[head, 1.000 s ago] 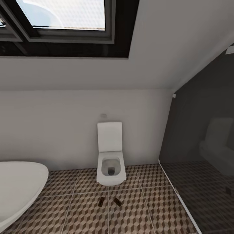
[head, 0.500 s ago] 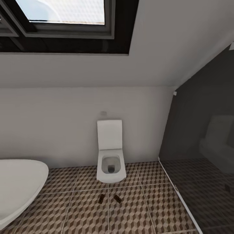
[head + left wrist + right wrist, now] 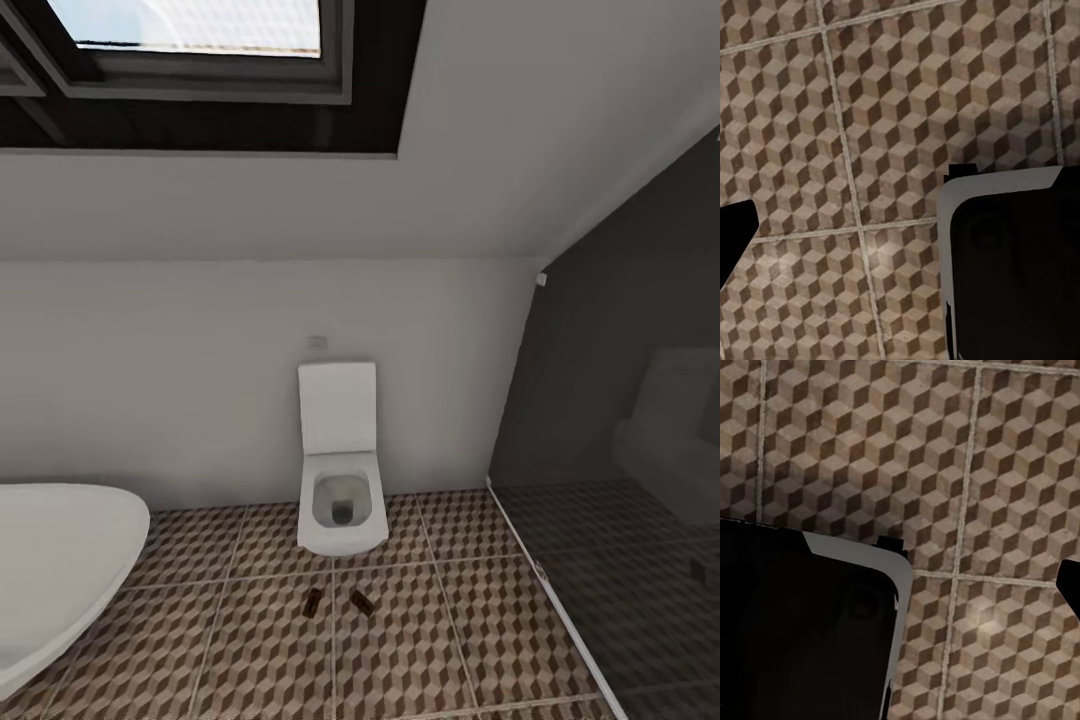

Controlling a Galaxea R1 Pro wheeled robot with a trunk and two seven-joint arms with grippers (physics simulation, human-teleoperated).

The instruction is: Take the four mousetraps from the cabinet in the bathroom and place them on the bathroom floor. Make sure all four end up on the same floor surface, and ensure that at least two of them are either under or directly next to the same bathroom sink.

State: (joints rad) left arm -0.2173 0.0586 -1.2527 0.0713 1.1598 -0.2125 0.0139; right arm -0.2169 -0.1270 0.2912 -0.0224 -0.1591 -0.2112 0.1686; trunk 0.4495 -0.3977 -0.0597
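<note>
The head view has tilted down slightly; two mousetraps [image 3: 313, 603] [image 3: 361, 603] lie unmoved before the toilet [image 3: 341, 500]. On the bathroom floor [image 3: 420, 650] as required, though no sink is nearby. Whether either gripper's jaws are spread or closed, I cannot tell.

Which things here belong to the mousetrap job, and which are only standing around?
Belong to the job:
- two mousetraps, lying in front of the toilet
- bathroom floor

Standing around:
- toilet
- bathtub
- window
- dark shower area
</note>
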